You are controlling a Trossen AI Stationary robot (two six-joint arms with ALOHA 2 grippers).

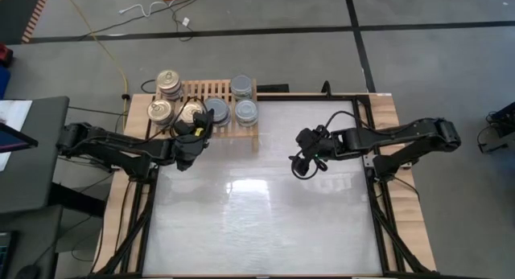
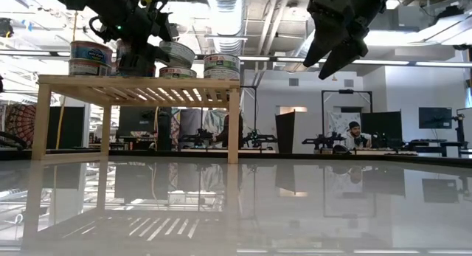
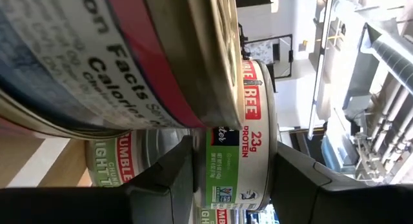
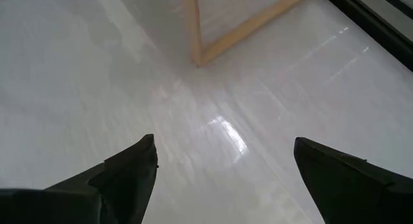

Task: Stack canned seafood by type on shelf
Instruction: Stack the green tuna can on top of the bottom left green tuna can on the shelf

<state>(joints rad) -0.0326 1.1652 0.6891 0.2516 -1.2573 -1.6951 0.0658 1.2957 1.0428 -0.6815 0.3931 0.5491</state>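
1. High view: the left end effector (image 1: 195,128) is at the front edge of the shelf (image 1: 228,131), over a gold-topped can (image 1: 189,112). Beyond it on the slats stand more cans: another gold-topped one (image 1: 161,111) to its left, a gold-topped stack (image 1: 169,83) behind that, and grey-topped cans (image 1: 217,110) (image 1: 246,111) (image 1: 241,87) to its right. The right end effector (image 1: 303,165) hangs over the bare white table (image 1: 257,223), well apart from the shelf.

2. Low view: the left end effector (image 2: 137,55) is among the cans on top of the shelf (image 2: 140,86); one can (image 2: 177,52) beside it sits tilted. The right end effector (image 2: 332,60) is raised in the air, fingers spread apart, nothing between them.

3. Left wrist view: the left fingers (image 3: 169,179) are clamped on a can with a green label (image 3: 235,153), with a red-banded can (image 3: 116,56) close alongside.

4. Right wrist view: the right fingers (image 4: 129,169) stand wide apart over the table (image 4: 213,121), a shelf leg (image 4: 193,30) ahead.
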